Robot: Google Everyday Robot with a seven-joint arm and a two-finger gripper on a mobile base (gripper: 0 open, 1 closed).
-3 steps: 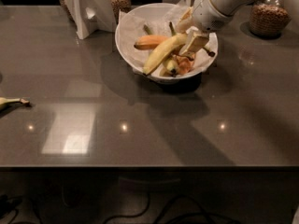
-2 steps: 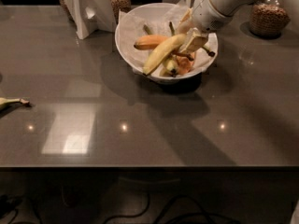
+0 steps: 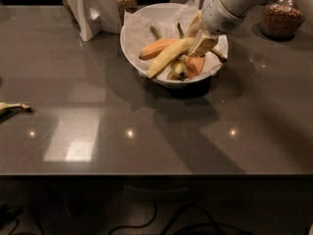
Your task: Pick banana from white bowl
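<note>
The white bowl (image 3: 134,33), lined with crumpled white paper, stands at the back middle of the dark table. The long pale yellow-green banana (image 3: 168,58) lies slanted in it, lower end at the front left rim, upper end toward the right. My gripper (image 3: 199,35) reaches in from the upper right. Its fingers (image 3: 205,43) sit on either side of the banana's upper end and are closed on it. The banana still rests in the bowl.
A shorter orange banana (image 3: 156,48) and a small stubby banana (image 3: 178,68) lie in the bowl too. White boxy objects (image 3: 93,9) stand at the back left. A jar of nuts (image 3: 281,18) stands at the back right. Another banana (image 3: 10,106) lies at the left edge.
</note>
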